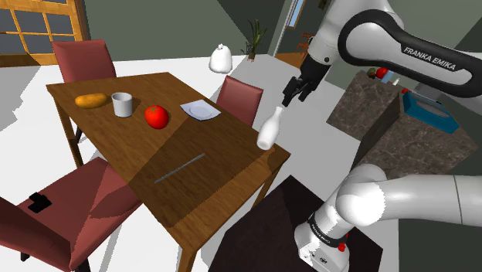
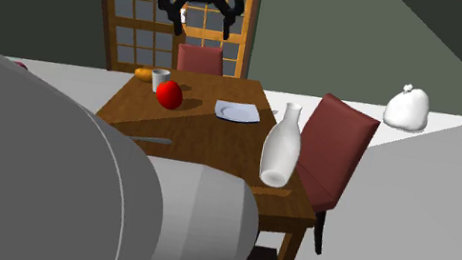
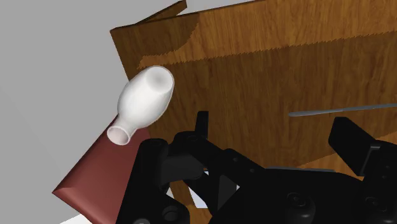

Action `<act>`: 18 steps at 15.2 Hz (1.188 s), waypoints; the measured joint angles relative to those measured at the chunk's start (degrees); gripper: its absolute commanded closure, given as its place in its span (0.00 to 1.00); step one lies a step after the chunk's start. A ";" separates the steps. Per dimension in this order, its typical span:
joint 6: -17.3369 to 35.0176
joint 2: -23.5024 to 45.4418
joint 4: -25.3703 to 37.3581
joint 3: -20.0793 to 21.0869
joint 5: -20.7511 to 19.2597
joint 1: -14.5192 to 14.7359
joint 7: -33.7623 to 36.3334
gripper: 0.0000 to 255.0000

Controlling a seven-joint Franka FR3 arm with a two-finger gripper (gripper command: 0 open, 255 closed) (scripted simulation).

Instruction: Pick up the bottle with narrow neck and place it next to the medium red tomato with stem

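On the table [image 1: 216, 166] edge the bottle [image 1: 268, 129] stood upright and untouched, with the fingers [image 3: 348, 137] spread and empty above that edge, so the reach seemed in hand, the next move calling for centring over the neck, lowering, closing.

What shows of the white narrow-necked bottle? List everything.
The white narrow-necked bottle is plain and matte-looking, with a rounded belly tapering to a slim neck and an open, slightly flared mouth. It stands upright at the edge of the brown wooden table, near a dark red chair. Only the tabletop touches it. The black gripper hangs higher up, fingers apart, clear of it.
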 measured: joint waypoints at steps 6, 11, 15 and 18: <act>5.99 2.65 -2.29 -4.14 -1.51 -1.32 -3.09 0.00; 14.19 7.03 -4.68 -10.35 -3.35 -3.14 -8.03 0.00; 20.49 12.73 -4.22 -15.03 -3.70 -3.89 -11.78 0.00; 25.26 16.90 -4.17 -18.53 -3.36 -4.23 -14.83 0.00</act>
